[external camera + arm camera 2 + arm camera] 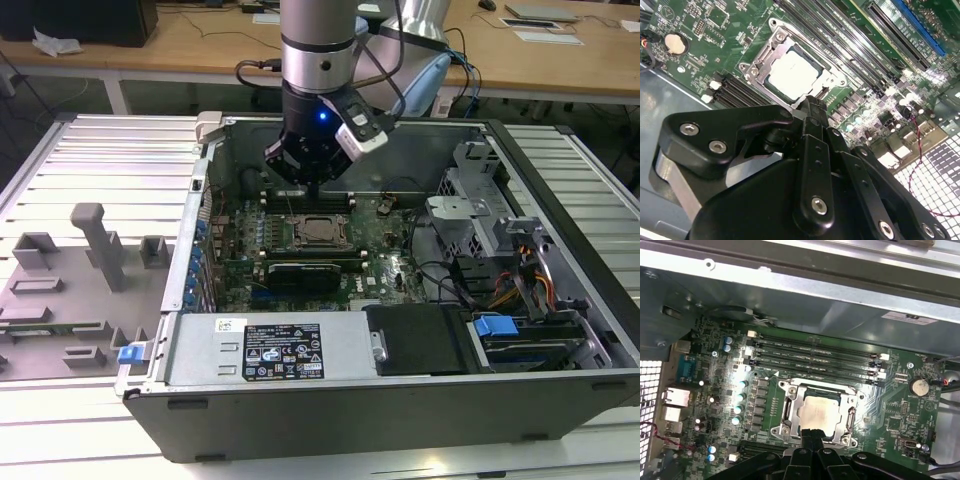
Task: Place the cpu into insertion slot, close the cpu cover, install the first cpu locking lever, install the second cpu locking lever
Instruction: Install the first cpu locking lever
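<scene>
**While the dull-silver square cpu (792,75) lies seated, black fingers (816,112) pinch nothing**

An open grey metal computer case (420,150) on the ribbed aluminium surface (100,160) holds a green circuit board (385,228), whose dark, silver-rimmed insertion slot (752,67) contains the cpu. The thin silvery windowed cpu cover (832,76) lies flat around it. Narrowed together, the fingers hang close by the slot's rim.

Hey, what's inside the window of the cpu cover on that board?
The cpu's dull silver top shows through the cpu cover's window, lying flat in both wrist views. Whatever sits under the chip is hidden by it and the frame.
</scene>
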`<state>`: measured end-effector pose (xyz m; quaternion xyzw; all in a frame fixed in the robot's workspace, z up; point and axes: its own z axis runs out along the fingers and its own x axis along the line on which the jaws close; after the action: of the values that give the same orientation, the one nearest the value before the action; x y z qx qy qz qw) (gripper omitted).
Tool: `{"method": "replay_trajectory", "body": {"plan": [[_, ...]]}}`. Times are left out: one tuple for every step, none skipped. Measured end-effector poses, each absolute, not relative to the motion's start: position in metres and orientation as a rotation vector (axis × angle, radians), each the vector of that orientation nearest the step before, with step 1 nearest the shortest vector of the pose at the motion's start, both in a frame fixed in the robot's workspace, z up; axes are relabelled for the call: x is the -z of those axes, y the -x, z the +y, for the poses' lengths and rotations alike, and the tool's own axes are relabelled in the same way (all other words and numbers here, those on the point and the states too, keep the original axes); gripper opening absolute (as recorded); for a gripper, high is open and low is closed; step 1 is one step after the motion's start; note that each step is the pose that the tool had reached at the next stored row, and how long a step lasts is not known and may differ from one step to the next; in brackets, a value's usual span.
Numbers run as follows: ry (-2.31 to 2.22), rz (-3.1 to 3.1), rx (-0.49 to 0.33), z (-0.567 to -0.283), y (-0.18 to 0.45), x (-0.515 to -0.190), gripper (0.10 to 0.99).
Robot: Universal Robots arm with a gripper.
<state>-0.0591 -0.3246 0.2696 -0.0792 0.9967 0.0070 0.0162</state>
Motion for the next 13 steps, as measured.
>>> {"method": "replay_trajectory", "body": {"plan": [[0.246,3.099,-0.022,-0.325,0.06,-0.27,0.106],[0.246,3.099,-0.022,-0.325,0.06,-0.27,0.106],[0.246,3.099,-0.022,-0.325,0.061,-0.27,0.106],[0.246,3.099,-0.022,-0.325,0.062,-0.27,0.106],[0.246,3.099,-0.022,-0.325,0.063,-0.27,0.106],[0.246,3.099,-0.022,-0.325,0.064,-0.27,0.106],[0.246,3.099,-0.022,-0.325,0.066,-0.27,0.106],[0.246,3.099,-0.022,-0.325,0.067,-0.27,0.106],[0.246,3.099,-0.022,-0.325,0.068,-0.27,0.106],[0.246,3.099,-0.022,-0.325,0.069,-0.27,0.106],[0.246,3.099,-0.022,-0.325,0.07,-0.27,0.106],[0.246,3.099,-0.022,-0.325,0.072,-0.27,0.106],[0.246,3.099,-0.022,-0.325,0.074,-0.27,0.106]]}}
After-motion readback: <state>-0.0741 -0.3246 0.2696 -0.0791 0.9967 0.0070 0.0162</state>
